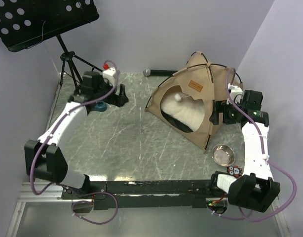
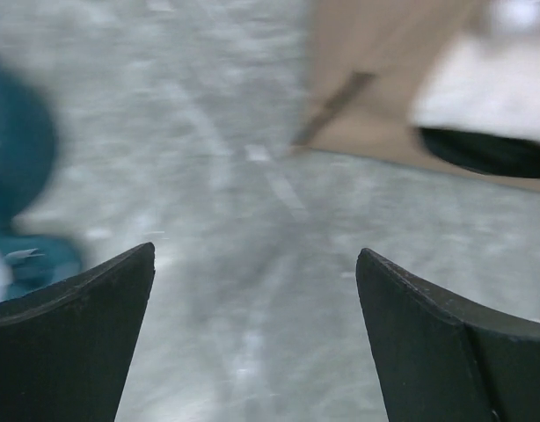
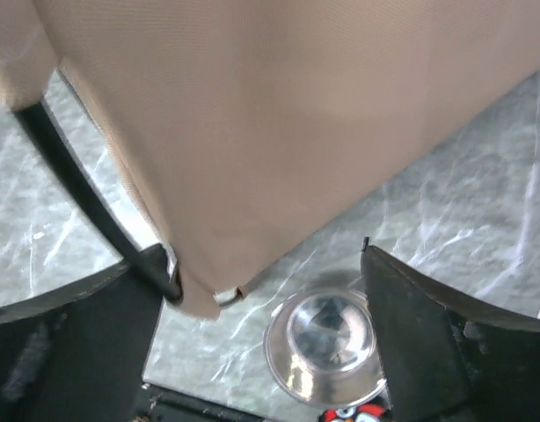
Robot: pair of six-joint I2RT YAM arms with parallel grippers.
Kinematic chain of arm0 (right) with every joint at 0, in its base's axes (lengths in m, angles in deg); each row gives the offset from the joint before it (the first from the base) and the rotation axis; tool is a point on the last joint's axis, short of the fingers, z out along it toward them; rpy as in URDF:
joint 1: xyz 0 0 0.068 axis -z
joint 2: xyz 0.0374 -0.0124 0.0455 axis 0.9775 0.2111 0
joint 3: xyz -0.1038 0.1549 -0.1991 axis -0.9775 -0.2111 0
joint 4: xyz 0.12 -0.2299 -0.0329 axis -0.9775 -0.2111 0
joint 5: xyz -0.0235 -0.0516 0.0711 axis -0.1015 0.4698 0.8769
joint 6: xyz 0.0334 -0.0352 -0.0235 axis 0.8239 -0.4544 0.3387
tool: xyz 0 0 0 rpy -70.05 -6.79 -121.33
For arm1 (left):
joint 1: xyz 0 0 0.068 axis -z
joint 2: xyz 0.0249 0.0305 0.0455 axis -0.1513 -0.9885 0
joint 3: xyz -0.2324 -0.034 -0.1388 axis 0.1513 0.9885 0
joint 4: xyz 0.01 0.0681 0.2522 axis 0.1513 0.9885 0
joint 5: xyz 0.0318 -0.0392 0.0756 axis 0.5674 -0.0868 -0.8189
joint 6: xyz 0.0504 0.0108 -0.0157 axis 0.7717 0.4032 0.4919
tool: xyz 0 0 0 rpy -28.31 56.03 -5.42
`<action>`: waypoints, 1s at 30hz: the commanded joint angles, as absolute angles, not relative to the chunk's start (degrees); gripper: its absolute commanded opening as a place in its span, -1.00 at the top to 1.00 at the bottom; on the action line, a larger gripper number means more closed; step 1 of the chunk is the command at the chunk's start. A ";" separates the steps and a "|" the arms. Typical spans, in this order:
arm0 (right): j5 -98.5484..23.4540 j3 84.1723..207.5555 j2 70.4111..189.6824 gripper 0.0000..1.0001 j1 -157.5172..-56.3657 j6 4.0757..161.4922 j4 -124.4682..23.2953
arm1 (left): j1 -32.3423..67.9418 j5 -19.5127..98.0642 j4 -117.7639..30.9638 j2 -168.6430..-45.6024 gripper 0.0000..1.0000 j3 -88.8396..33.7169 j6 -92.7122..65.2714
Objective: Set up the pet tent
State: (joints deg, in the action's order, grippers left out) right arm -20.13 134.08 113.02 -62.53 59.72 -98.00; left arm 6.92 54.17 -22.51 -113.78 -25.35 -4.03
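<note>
The pet tent stands upright at the right middle of the table. It is tan with thin black poles, a brown label patch and an arched doorway with a white pom-pom. A white cushion lies inside. My right gripper is open at the tent's right side. In the right wrist view the tan fabric fills the top, and a black pole ends at the left finger of the gripper. My left gripper is open and empty, left of the tent. The tent shows blurred beyond its gripper.
A steel bowl sits at the front right, below the tent corner. A teal bowl lies under my left arm. A music stand rises at the back left. A black cylinder lies by the back wall.
</note>
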 commanded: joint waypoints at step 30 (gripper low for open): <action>-6.34 146.16 100.47 -1.00 -61.91 50.39 -119.25 | 3.51 51.41 -6.92 -149.94 0.99 -53.67 12.06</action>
State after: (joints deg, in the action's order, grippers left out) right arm -8.02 143.00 99.64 -62.02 49.77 -120.16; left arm -0.97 51.44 -3.47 -156.27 -60.16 29.13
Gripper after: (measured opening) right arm 0.996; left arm 0.149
